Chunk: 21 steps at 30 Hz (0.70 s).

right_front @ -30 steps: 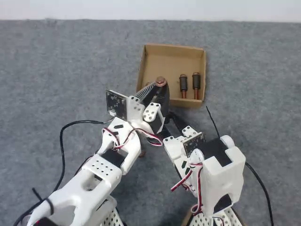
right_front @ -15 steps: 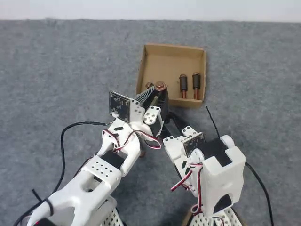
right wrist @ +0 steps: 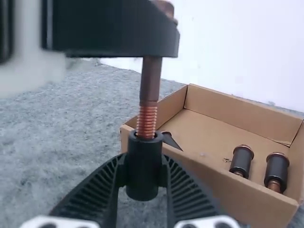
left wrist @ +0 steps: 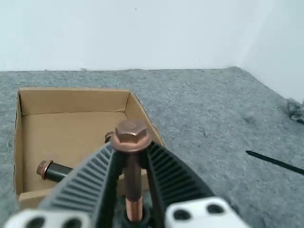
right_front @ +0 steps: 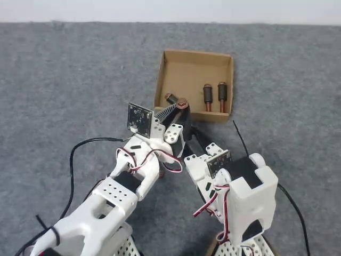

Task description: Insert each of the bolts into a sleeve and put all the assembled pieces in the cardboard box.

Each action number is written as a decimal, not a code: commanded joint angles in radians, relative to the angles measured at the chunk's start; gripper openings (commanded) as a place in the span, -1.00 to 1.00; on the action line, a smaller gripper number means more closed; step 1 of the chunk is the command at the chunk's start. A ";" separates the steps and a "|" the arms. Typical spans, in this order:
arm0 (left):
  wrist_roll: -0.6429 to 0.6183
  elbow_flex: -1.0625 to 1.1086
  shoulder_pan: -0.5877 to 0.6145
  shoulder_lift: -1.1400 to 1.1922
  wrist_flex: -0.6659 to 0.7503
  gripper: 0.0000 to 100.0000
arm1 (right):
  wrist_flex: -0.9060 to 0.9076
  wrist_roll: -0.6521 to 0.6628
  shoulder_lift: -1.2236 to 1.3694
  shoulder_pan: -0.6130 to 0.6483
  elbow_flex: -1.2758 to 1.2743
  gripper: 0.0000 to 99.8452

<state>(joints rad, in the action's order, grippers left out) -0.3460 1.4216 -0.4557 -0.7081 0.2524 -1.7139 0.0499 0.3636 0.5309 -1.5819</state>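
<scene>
While the left gripper (left wrist: 129, 159) is clamped tight on the bolt (left wrist: 132, 137) just under its hex head, shaft pointing down, the right gripper (right wrist: 144, 173) is closed around the black sleeve (right wrist: 144, 161), which stands upright below it. The threaded tip sits in the sleeve mouth, with the smooth shank and most of the thread exposed. Can't tell how deep the tip goes. All this hangs just outside the box (right_front: 160, 74), at its near-left corner, over grey carpet (right_front: 69, 80). From above, the left gripper covers the sleeve and the fingertips of the right gripper. Two assembled pieces (right_front: 208, 95) (right_front: 221, 92) lie side by side against the box's near wall. A third piece (right_front: 170, 98) lies in the near-left corner, partly behind the left fingers, so its sleeve end is hard to make out.
</scene>
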 commanded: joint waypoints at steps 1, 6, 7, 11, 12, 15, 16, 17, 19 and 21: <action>0.028 0.015 -0.020 -0.044 -0.003 -0.98 | -0.024 0.015 -0.022 -0.002 -0.020 -0.99; 0.115 0.070 -0.049 -0.044 -0.003 -0.98 | -0.024 0.015 -0.022 -0.002 -0.020 -0.99; 0.110 0.074 -0.051 -0.044 -0.003 -0.98 | -0.024 0.015 -0.022 -0.002 -0.020 -0.99; 0.109 0.077 -0.043 -0.038 0.000 -0.98 | -0.024 0.015 -0.022 -0.002 -0.020 -0.99; 0.109 0.077 -0.043 -0.038 0.000 -0.98 | -0.024 0.015 -0.022 -0.002 -0.020 -0.99; 0.109 0.077 -0.041 -0.038 0.002 -0.97 | -0.024 0.015 -0.022 -0.002 -0.020 -0.99; 0.109 0.077 -0.041 -0.038 0.000 -0.94 | -0.024 0.015 -0.022 -0.002 -0.020 -0.99; 0.109 0.077 -0.041 -0.038 -0.002 -0.89 | -0.024 0.015 -0.022 -0.002 -0.020 -0.99; 0.107 0.082 -0.041 -0.037 -0.003 -0.77 | -0.024 0.015 -0.022 -0.002 -0.020 -0.99; 0.107 0.096 -0.043 -0.037 -0.003 -0.68 | -0.024 0.015 -0.022 -0.002 -0.020 -0.99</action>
<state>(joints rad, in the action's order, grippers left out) -0.2493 1.5182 -0.4956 -0.7081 0.2493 -1.7139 0.0499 0.3636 0.5309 -1.5835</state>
